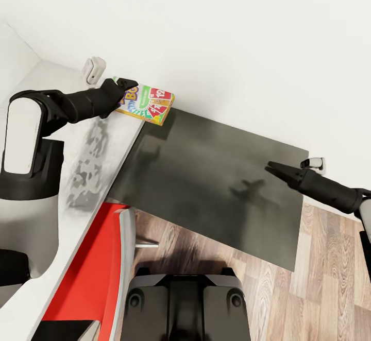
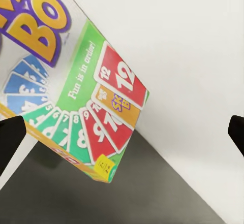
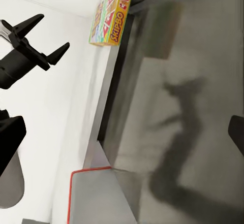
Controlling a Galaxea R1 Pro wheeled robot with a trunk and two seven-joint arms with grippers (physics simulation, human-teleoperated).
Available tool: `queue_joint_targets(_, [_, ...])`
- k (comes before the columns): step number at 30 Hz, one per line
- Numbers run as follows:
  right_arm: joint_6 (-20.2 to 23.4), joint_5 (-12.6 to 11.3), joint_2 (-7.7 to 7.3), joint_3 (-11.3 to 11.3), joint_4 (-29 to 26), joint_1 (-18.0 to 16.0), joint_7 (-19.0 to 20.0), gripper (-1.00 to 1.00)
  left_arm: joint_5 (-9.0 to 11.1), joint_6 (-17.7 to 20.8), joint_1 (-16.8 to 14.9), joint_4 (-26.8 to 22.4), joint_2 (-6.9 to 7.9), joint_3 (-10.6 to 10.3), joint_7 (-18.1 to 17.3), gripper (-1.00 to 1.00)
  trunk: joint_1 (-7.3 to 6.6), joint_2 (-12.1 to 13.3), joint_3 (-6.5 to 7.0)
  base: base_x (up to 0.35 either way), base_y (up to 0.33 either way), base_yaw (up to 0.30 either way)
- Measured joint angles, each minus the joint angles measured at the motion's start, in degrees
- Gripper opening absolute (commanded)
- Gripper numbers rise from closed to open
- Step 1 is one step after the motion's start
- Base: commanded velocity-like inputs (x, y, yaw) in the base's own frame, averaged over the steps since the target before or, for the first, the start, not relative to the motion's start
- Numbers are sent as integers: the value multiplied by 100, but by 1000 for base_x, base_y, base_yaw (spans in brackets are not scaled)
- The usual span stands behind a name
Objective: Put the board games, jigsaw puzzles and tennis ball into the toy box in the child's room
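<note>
A white and green Skip-Bo board game (image 1: 148, 102) lies flat at the far end of the table's light-grey top (image 1: 103, 140), against the wall, one corner hanging over the lower dark-grey top (image 1: 216, 176). My left gripper (image 1: 126, 84) hovers open at the box's near-left edge with nothing between its fingers. In the left wrist view the box (image 2: 76, 82) lies just ahead of the spread fingertips (image 2: 10, 137). My right gripper (image 1: 270, 167) stands open over the right side of the dark top, holding nothing. From the right wrist the box (image 3: 109, 16) and the open left gripper (image 3: 53, 31) both show.
A red chair (image 1: 93, 269) stands tucked in by the table's inner corner, just to the left of my base. A small white camera (image 1: 95, 68) sits on the left arm's wrist. Wood plank floor (image 1: 330, 258) lies beyond the dark top's right edge.
</note>
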Motion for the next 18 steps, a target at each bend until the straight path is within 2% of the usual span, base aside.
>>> queue_joint_targets(8, [0,-434,44,61,5,-31,-535,100,-6,-1,-19,-1,18,-70,11,100,1,0,0,-75,-101,0])
queue_joint_targets(18, [2,-669,55,89,9,-40,-743,100,-8,3,-66,-2,52,-59,6,100,2,0,0,-184,-206,0])
